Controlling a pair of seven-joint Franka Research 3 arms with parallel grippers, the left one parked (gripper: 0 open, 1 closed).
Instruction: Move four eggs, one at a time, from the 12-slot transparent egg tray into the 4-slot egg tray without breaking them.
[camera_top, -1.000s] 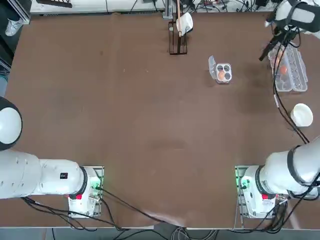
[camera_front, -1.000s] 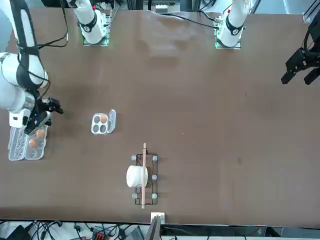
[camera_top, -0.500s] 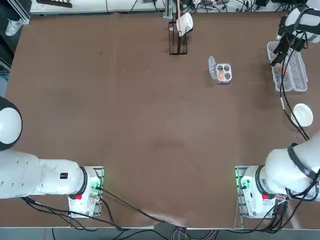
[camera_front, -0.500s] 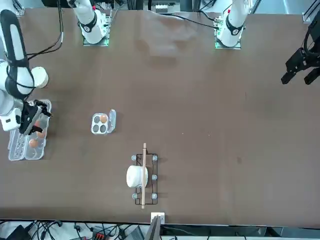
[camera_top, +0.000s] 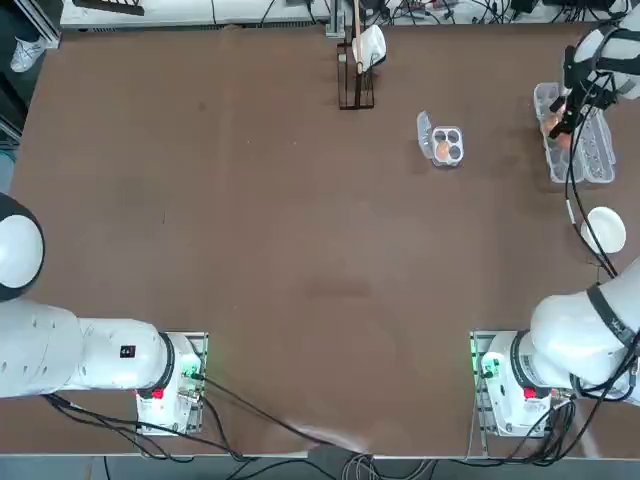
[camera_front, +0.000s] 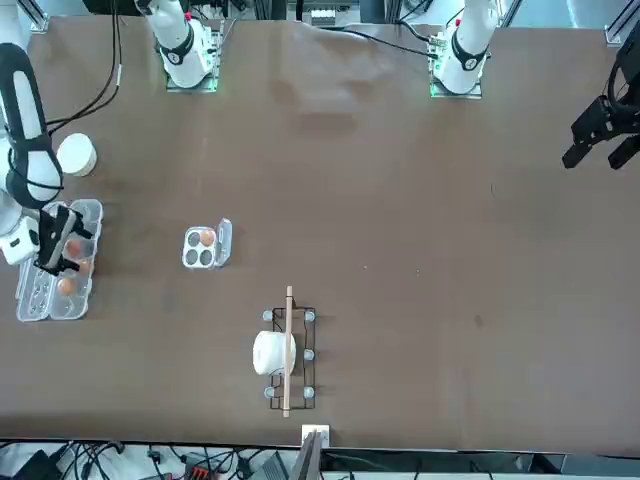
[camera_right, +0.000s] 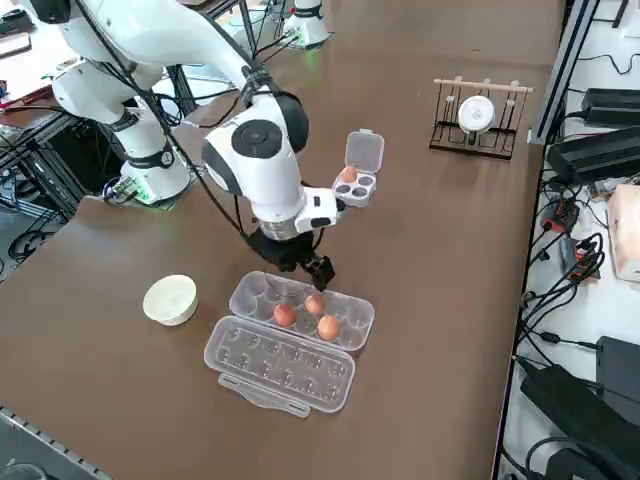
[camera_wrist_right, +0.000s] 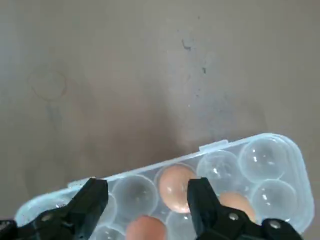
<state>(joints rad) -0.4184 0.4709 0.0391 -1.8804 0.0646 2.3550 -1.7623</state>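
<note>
Right end effector (camera_wrist_right: 147, 200) hung just above the 12-slot transparent egg tray (camera_right: 345, 312) at the table's (camera_top: 300, 250) edge, fingers spread and gripping nothing, presumably lined up to straddle one of three eggs (camera_right: 314, 304) resting in the cups. Carton lid folded flat, leaving cups reachable from above. One egg (camera_top: 442, 150) already seated in the 4-slot egg tray (camera_top: 456, 134), well apart.

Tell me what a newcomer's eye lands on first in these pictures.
First, the right gripper, fingers open, hanging over the 12-slot transparent egg tray near the table's right edge, where three brown eggs sit in the cups. Next, the small 4-slot egg tray further in on the table, already holding one egg. A white bowl stands beside the long tray.
</note>
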